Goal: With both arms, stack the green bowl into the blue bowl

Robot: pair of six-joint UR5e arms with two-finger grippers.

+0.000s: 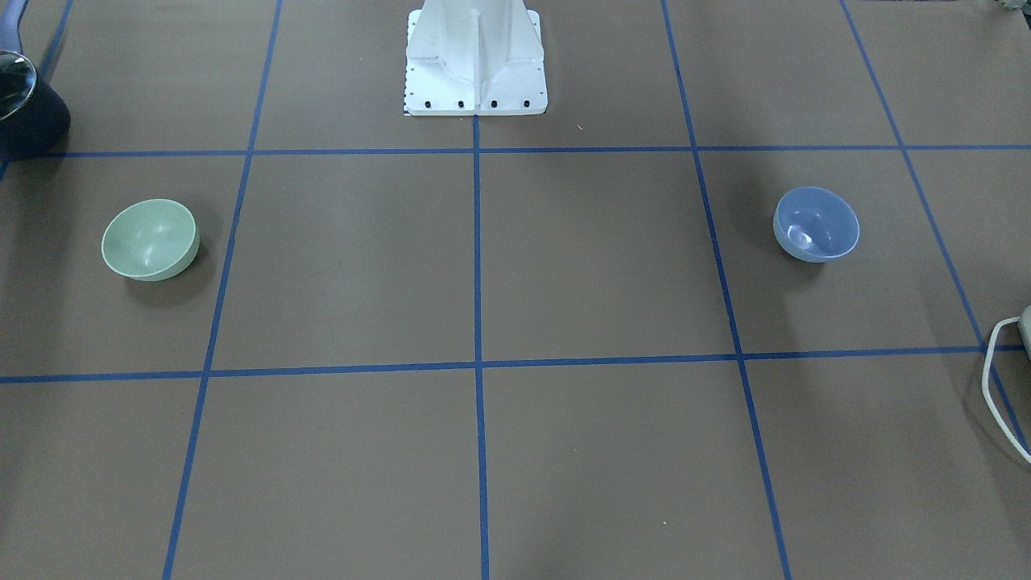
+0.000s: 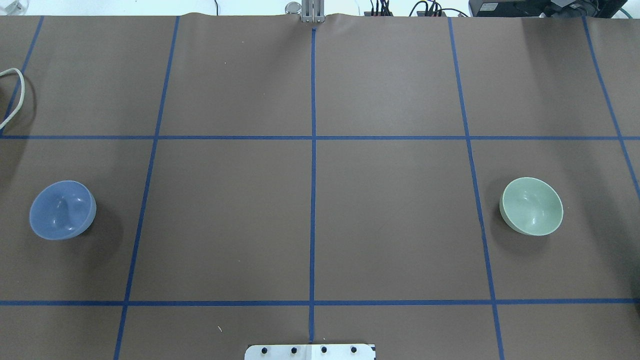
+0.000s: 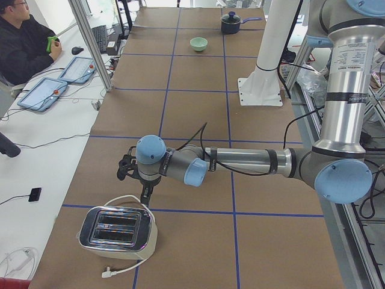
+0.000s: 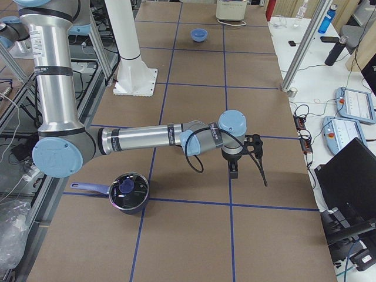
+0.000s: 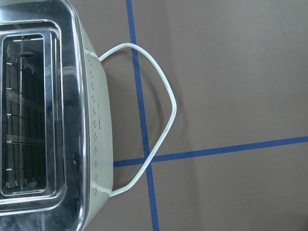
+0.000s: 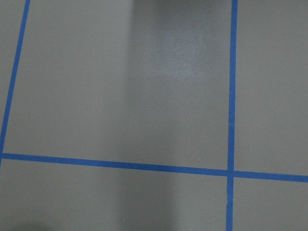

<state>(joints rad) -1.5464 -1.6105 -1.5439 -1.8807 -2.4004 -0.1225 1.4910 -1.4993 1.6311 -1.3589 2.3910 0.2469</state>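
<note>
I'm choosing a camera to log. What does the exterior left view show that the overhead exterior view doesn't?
Only exterior left: the robot's near left arm, a chrome toaster and a black lidded pot. Only overhead: the pale blue round plastic bowl. Both: the pale green round plastic bowl, the white metal pedestal base and the brown table with blue tape lines.

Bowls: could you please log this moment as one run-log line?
green bowl: robot's right, empty | blue bowl: robot's left, empty | stacked: no
</note>
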